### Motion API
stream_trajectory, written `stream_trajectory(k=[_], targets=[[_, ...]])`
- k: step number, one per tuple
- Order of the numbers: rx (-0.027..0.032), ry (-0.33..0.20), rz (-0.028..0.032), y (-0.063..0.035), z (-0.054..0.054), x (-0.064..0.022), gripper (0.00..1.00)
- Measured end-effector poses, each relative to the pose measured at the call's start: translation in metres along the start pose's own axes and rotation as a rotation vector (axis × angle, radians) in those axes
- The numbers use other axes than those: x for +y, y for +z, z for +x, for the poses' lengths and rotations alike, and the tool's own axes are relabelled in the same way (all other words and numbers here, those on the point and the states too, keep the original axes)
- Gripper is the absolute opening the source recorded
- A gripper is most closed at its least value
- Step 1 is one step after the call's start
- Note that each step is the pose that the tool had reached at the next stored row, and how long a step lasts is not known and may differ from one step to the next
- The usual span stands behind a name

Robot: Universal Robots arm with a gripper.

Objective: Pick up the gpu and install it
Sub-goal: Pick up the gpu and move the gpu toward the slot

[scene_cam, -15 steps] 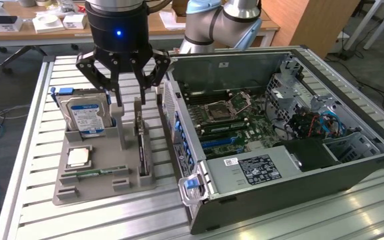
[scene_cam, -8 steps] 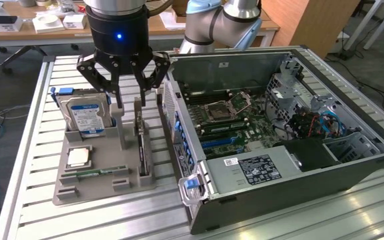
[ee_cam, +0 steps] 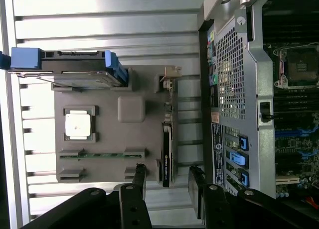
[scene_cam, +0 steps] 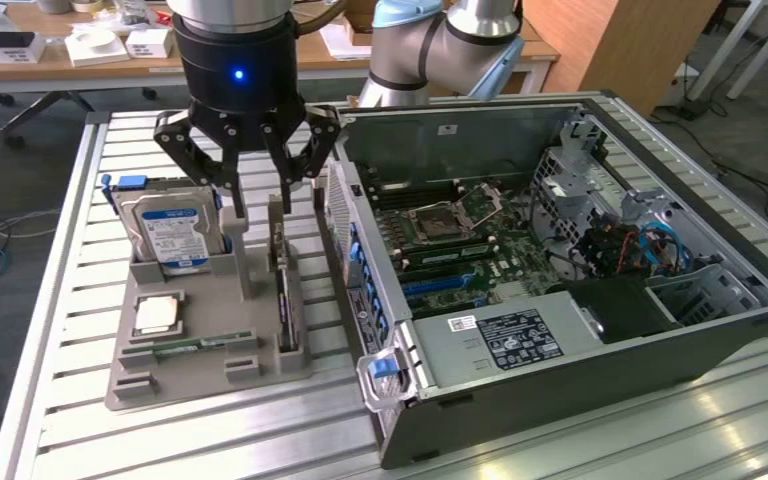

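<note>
The tool [scene_cam: 259, 195] hangs with its jaws spread wide and nothing between them, above the far end of the grey holder [scene_cam: 157, 385] on the slatted surface [scene_cam: 224, 440]. The graphics card [scene_cam: 285, 295] stands on its edge in the holder's slot nearest the open computer case [scene_cam: 584, 380], which lies at 3 o'clock of the holder in the exterior view. From the tool the card lies at about 6 o'clock, a shade towards 5, and lower down.

Its long axis runs from 12 to 6 o'clock, parallel to the case's side. In the wrist view the two fingers [ee_cam: 140, 174] stand one on each side of the card's thin edge [ee_cam: 167, 149], so the jaws open across its thickness. They look clear of it. The hard drive [scene_cam: 171, 230] stands at 10 o'clock of the card.
</note>
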State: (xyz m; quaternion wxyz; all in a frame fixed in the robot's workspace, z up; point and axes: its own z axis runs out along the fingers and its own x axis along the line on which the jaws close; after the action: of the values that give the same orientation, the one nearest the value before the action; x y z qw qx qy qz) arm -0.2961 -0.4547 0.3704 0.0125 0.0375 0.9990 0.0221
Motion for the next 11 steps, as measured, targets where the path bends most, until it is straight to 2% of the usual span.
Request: stream_trajectory(k=[11], targets=[[0.0000, 0.000, 0.0001, 0.0091, 0.0002, -0.0004, 0.47]])
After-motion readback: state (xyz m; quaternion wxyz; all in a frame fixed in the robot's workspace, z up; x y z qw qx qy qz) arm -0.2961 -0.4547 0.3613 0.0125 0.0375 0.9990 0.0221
